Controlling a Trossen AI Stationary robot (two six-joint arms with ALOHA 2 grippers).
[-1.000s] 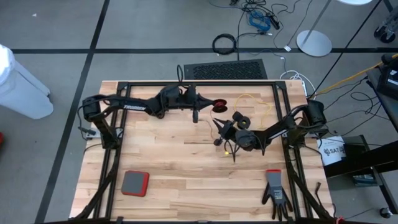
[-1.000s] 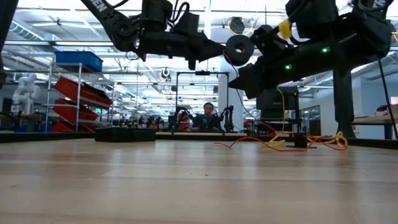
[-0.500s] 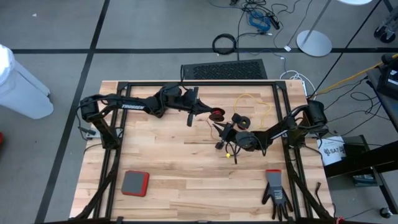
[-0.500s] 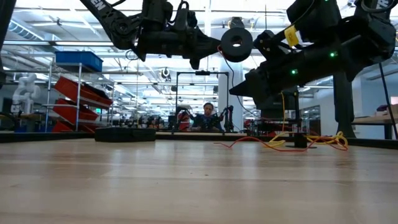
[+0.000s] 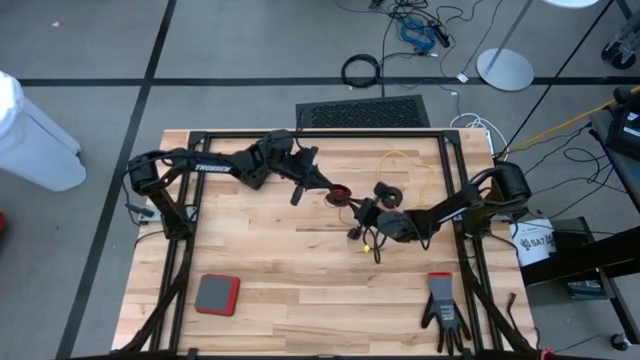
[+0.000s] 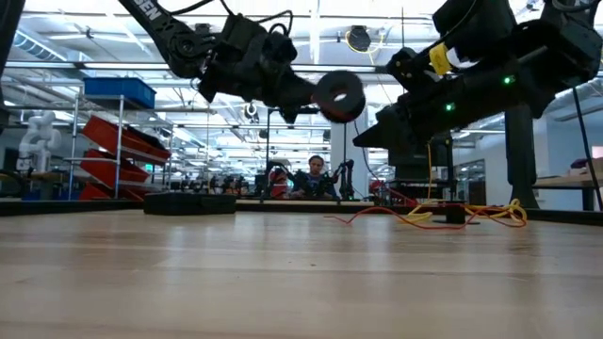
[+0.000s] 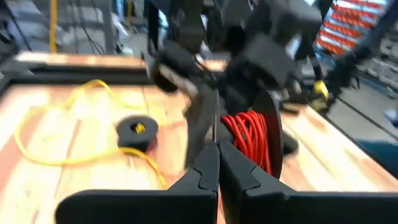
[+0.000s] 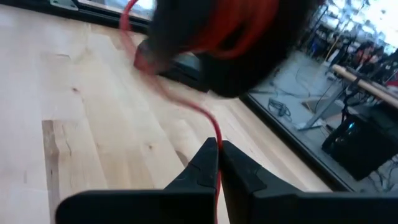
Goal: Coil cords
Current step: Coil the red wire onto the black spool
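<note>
Right gripper (image 8: 219,149) has its fingers pinched together on the red cord (image 8: 186,106), which rises from between the tips and curves off to the upper left, past the left side of the spool in front of it. It's hovering a bit right of the table's middle, off the wood.

Just beside it, the left gripper (image 7: 217,155) comes in from the left edge with its fingers closed too. The black reel (image 6: 339,94) with the red cord wound on it sits right at its tips, up in the air. I think it's clamped on the reel's rim or hub, but the contact itself is blurry, so don't quote me on that.

So this looks like mid-winding on the red one: one arm carries the reel, the other feeds the loose end. Some red cord trails loose past the right gripper, so I'd say that coil isn't finished.

Next move probably needs the reel turned around the cord, or the cord led around the reel, with enough tension that the wraps land between the flanges and don't slip off.

The yellow cord (image 5: 405,160) lies in loose loops on the table (image 5: 280,260) toward the far right corner, its little black reel (image 7: 137,130) flat beside it, untouched.
</note>
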